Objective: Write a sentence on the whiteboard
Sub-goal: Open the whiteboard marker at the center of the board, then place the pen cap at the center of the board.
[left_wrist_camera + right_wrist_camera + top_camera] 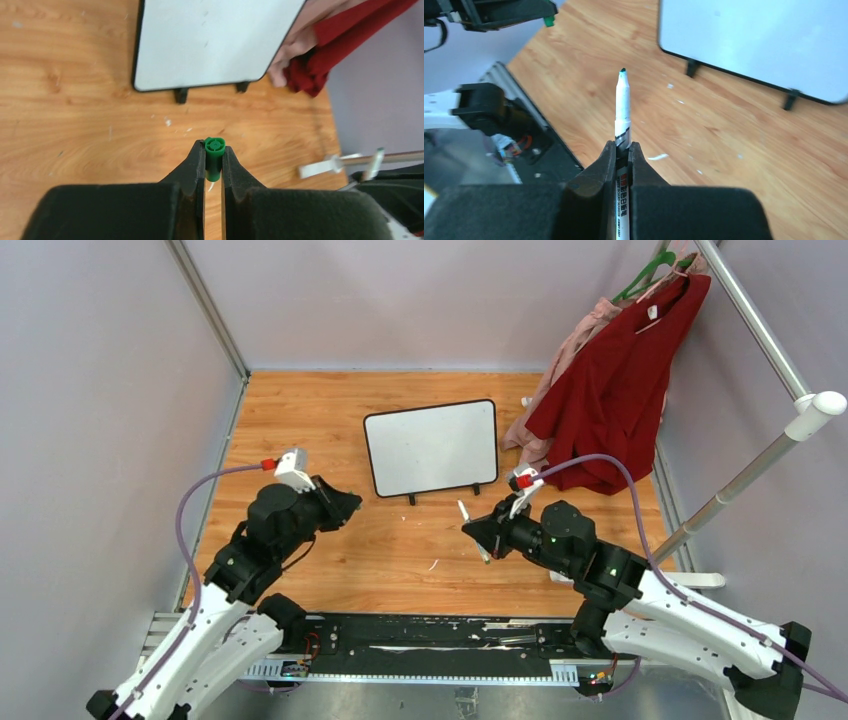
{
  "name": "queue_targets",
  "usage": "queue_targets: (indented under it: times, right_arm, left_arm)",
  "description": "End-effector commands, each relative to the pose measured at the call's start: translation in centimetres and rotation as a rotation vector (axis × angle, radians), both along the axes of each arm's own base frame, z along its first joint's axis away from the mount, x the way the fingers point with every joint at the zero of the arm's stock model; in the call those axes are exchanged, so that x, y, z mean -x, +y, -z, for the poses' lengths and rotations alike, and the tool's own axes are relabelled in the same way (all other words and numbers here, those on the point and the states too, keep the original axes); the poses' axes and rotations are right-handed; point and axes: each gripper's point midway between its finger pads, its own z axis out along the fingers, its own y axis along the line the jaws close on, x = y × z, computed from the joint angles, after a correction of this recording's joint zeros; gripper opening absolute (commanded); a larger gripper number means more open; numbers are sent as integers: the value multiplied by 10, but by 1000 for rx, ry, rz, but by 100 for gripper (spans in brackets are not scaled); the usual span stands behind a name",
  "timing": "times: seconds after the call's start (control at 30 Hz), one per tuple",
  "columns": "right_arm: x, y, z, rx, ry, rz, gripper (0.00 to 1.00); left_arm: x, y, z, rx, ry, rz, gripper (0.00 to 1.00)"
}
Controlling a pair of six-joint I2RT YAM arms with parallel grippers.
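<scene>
Where the wooden table [300,410] nears its far edge, about midway across, the whiteboard [430,448] stands on two small black feet with its white face toward the arms (it seems to lean back a little, though the overhead view makes that hard to judge). The left gripper [350,505] hovers over the left half of the table, close to the board. Its jaws are pinched almost together on a green marker cap [214,156], whose end pokes out past the fingertips. The right gripper [623,148] is over the right half, near the board's right foot but not touching it. Its jaws are clamped on the barrel of an uncapped whiteboard marker [623,107], and the white barrel juts beyond the fingers to a dark green tip. At the far right corner a red garment [620,390] and a pink garment [572,355] hang from a metal rail [765,335], their cloth reaching down just beside the board's right edge.
</scene>
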Motion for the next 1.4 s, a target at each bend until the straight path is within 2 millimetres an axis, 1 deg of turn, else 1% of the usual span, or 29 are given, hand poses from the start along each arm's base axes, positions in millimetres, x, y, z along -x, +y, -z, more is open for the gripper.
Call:
queue_targets:
  times: [0.0, 0.07, 0.13, 0.33, 0.6, 0.73, 0.97, 1.23, 1.37]
  right_arm:
    - [-15, -52, 37, 214, -15, 186, 0]
    - [-17, -59, 39, 216, -17, 219, 0]
    - [-18, -65, 42, 219, -19, 241, 0]
    - [-19, -73, 49, 239, -20, 274, 0]
    - [-19, -74, 54, 248, -19, 273, 0]
    - [-20, -75, 54, 258, -30, 269, 0]
    - [-21, -77, 52, 263, -45, 275, 0]
    - [-21, -77, 51, 264, -52, 273, 0]
    - [-22, -78, 51, 268, -61, 280, 0]
  left_arm:
    - [4, -6, 54, -150, 189, 73, 0]
    - [5, -15, 75, -175, 270, 114, 0]
    - [6, -23, 90, -212, 320, 136, 0]
    - [7, -51, 110, -354, 359, 196, 0]
    - [9, -84, 159, -432, 466, 276, 0]
    - [10, -97, 177, -459, 497, 314, 1]
    - [12, -107, 194, -501, 522, 340, 10]
    - [15, -105, 216, -534, 559, 346, 16]
    - [17, -105, 223, -542, 576, 349, 20]
